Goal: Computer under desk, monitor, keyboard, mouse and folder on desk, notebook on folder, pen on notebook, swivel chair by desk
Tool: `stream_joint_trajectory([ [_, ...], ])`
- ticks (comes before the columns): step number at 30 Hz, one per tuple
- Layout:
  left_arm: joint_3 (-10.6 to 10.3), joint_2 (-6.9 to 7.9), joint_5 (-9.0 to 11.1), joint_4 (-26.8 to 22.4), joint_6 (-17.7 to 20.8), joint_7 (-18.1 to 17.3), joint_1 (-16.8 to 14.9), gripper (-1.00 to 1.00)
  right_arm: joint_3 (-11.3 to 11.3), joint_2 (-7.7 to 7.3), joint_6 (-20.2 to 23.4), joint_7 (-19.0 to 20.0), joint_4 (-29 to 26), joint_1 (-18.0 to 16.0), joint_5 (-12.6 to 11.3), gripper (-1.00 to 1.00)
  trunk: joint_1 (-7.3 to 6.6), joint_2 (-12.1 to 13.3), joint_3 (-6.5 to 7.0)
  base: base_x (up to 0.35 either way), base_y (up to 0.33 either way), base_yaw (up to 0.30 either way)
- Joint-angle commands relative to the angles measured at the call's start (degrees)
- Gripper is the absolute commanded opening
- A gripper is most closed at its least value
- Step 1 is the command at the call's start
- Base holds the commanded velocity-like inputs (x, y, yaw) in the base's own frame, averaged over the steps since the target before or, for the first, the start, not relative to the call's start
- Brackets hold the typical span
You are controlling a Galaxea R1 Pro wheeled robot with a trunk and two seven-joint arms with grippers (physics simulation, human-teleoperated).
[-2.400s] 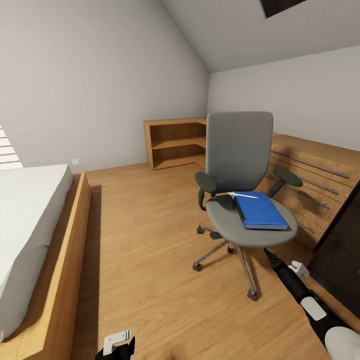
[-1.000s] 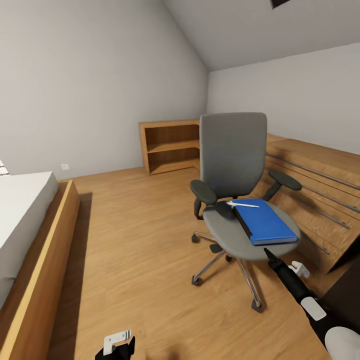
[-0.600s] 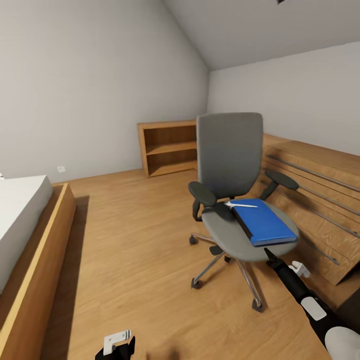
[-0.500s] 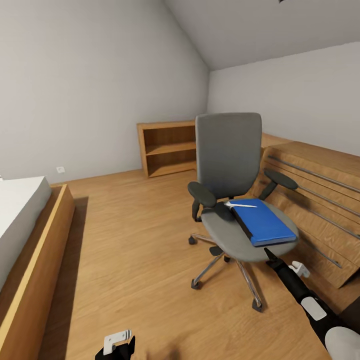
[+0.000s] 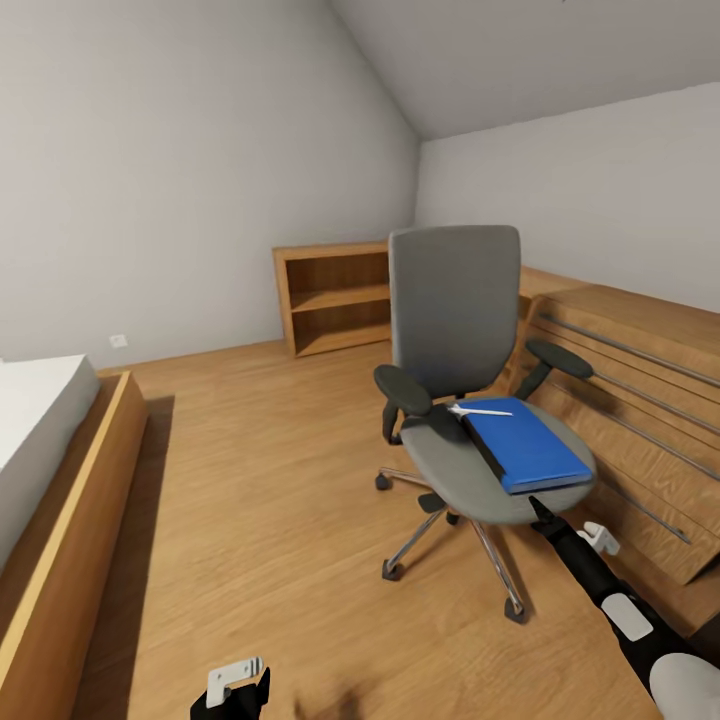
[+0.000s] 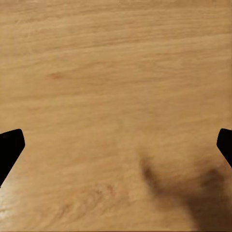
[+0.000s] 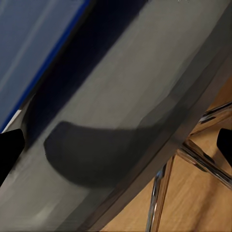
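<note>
**At the chair, right arm at seat edge**

Chair (image 5: pixel 460 330) stands on the wood floor (image 5: pixel 260 480) beside a light-wood chest (image 5: pixel 640 400). Folder (image 5: pixel 525 442) lies flat on my seat view's right half, shadow along its left edge, pen (image 5: pixel 482 410) across the back corner. Right gripper (image 7: pixel 116 140) jaws open at the seat's front rim. Left gripper (image 6: pixel 116 145) jaws open over bare floor. Bed (image 5: pixel 40 470) left.

The robot's right arm (image 5: pixel 600 580) is a slim black limb with white panels and a rounded white joint at 5 o'clock, while the left arm (image 5: pixel 238 690) shows black casing topped by a white bracket.
</note>
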Motion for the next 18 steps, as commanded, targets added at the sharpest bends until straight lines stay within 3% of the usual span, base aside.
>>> stream_joint_trajectory([
  [1, 0.1, -0.04, 0.3, 0.0, -0.3, -0.1, 0.0, 1.0, 0.4, -0.01, -0.1, 0.2, 0.2, 0.0, -0.2, 1.0, 0.01, 0.0, -0.05, 0.216, 0.0, 0.0],
  [8, 0.1, -0.04, 0.3, 0.1, -1.7, -0.1, 0.0, 1.0, 0.4, -0.01, -0.1, 0.2, 0.2, 0.0, -0.2, 1.0, 0.01, 0.0, -0.05, 0.168, 0.0, 0.0],
  [18, 0.1, -0.04, 0.3, 0.1, -1.9, -0.1, 0.0, 1.0, 0.4, -0.01, -0.1, 0.2, 0.3, 0.0, -0.2, 1.0, 0.01, 0.0, -0.05, -0.03, -0.003, 0.0],
])
